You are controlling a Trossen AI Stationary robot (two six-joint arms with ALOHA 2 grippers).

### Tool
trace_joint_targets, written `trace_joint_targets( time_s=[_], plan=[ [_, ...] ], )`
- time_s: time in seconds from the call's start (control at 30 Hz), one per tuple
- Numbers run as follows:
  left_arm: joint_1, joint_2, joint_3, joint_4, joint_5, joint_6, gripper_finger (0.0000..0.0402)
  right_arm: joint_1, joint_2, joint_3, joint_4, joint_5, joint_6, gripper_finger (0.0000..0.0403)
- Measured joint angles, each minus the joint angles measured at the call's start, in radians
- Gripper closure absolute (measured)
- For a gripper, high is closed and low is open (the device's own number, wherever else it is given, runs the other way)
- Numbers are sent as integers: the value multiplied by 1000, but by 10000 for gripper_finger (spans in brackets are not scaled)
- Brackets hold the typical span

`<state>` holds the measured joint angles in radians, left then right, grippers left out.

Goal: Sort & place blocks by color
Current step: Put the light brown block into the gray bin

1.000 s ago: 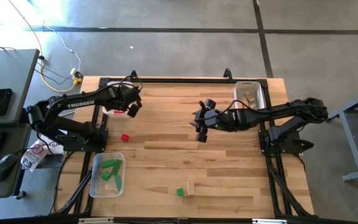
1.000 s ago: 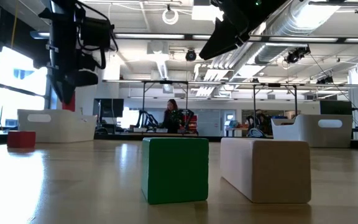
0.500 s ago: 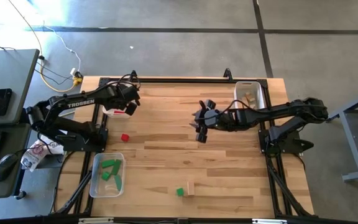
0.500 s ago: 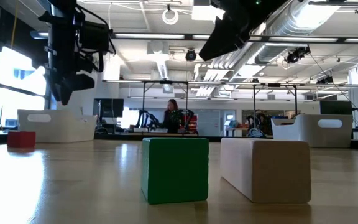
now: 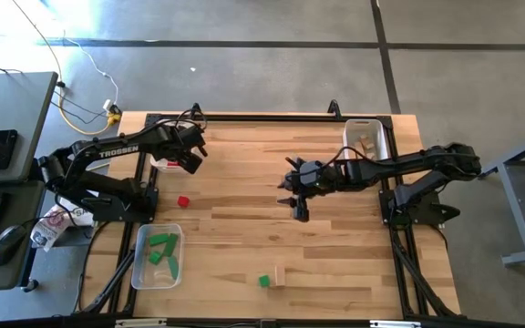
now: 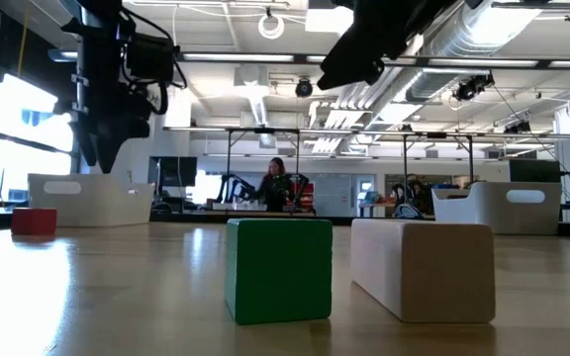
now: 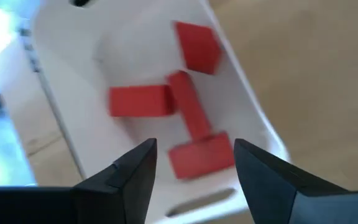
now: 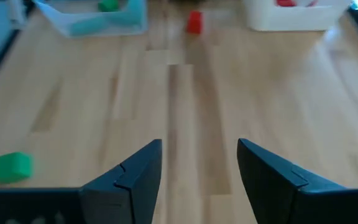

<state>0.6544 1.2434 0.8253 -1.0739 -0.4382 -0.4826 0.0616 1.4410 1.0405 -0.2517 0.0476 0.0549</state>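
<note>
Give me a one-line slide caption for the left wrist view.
Left gripper, open, hovering over the white tray holding four red blocks.

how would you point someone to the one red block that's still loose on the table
Start at the white tray under the left tool, at the table's far left. Just in front of it, toward the clear tray of green blocks, a lone red block sits on bare wood. It is the only red piece outside a tray; the other loose pieces, a green block and a wooden block, lie at the near edge.
</note>
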Motion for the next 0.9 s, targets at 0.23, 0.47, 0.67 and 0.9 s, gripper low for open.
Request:
trace_joint_targets(
  time_s=[0.23,0.47,0.67,0.9],
  plan=[
    [-19,0,0,1,31,44,208,28,0,0,0,-78,-9,208],
    [-63,0,0,2,40,28,208,110,0,0,1,-83,-83,208],
    [-116,0,0,2,64,10,211,164,0,0,20,-83,-138,208],
    [-172,0,0,2,143,-20,212,197,0,0,81,-83,-165,208]
  ],
)
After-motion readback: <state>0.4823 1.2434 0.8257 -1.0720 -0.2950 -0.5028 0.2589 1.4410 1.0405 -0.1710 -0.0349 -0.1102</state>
